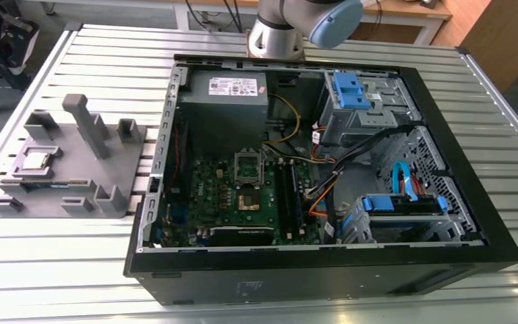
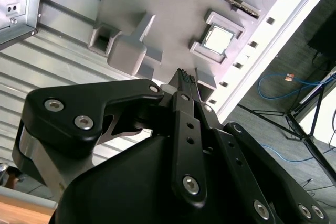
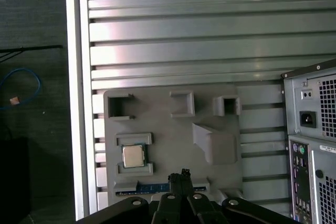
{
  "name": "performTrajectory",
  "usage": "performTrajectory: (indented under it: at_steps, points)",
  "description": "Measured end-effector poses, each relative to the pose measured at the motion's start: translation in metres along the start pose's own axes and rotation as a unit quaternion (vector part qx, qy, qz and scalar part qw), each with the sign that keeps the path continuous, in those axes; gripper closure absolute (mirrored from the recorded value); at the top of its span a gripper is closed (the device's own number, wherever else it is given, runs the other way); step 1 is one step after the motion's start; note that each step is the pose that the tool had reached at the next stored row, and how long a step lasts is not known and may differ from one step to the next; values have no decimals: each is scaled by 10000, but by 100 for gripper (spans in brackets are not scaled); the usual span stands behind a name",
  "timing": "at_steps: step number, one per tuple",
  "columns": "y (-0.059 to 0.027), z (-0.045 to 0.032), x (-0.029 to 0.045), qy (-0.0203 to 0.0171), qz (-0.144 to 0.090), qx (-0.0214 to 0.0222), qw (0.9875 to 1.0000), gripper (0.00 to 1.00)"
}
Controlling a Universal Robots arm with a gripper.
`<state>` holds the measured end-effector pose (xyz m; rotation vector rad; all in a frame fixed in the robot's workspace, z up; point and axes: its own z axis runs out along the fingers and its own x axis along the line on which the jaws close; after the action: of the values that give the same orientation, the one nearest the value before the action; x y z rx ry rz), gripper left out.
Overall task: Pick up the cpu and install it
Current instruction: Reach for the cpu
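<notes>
Currently your gripper [image 2: 181, 74] hangs pinched shut, empty, above the grey plastic holder [image 3: 168, 135] whose recess locates the small flat silvery cpu [image 3: 132, 156].

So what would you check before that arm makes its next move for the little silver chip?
1. cpu lies flat in its recess of the grey holder: ok.
2. Nothing lies on the cpu: ok.
3. gripper holds nothing: ok.
4. gripper open for a grasp: not ok, it is shut.
5. computer case open, green board exposed: ok.
6. socket clear to take a chip: cannot tell.
</notes>
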<state>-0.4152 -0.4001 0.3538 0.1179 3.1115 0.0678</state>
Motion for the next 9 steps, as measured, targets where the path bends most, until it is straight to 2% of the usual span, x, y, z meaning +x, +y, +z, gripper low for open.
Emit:
performTrajectory:
  at_steps: [9]
  points:
    - [-1,2,6,-1,0,0,10000,89]
